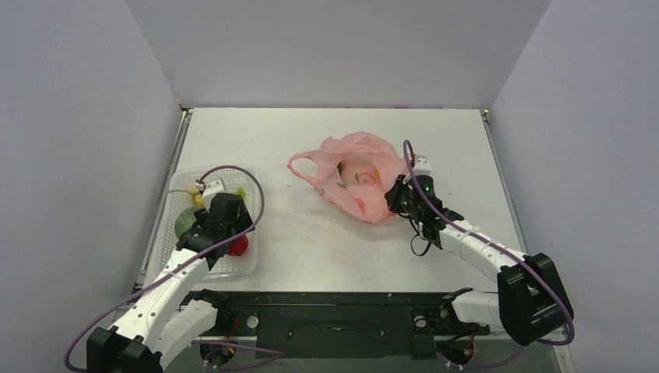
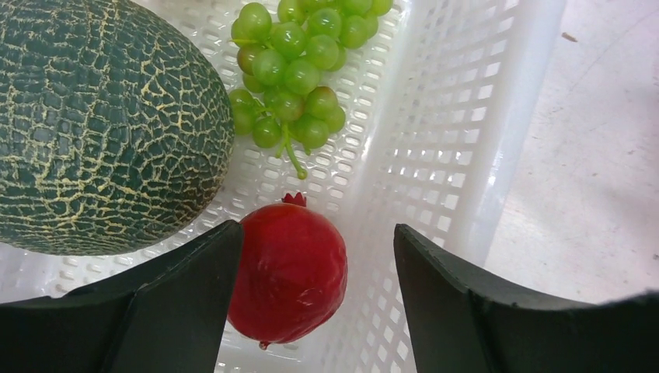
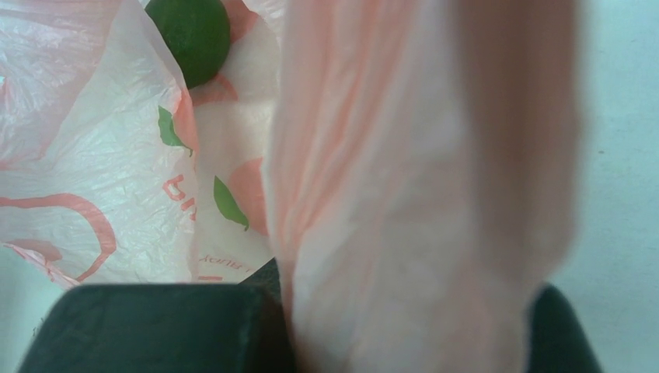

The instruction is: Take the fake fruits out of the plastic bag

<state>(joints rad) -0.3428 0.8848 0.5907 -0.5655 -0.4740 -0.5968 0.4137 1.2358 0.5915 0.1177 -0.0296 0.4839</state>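
Pink bag (image 3: 420, 194), green fruit (image 3: 190, 35) inside

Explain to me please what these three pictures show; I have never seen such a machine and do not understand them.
These are two robot arms bolted to a table, each ending in a two-finger claw. The wide picture looks down from above; the other two come from cameras on the wrists. The left claw stands open above a white tray holding a melon, grapes and a red fruit. The right claw is shut on the film of a pink bag, where a green fruit lies inside.
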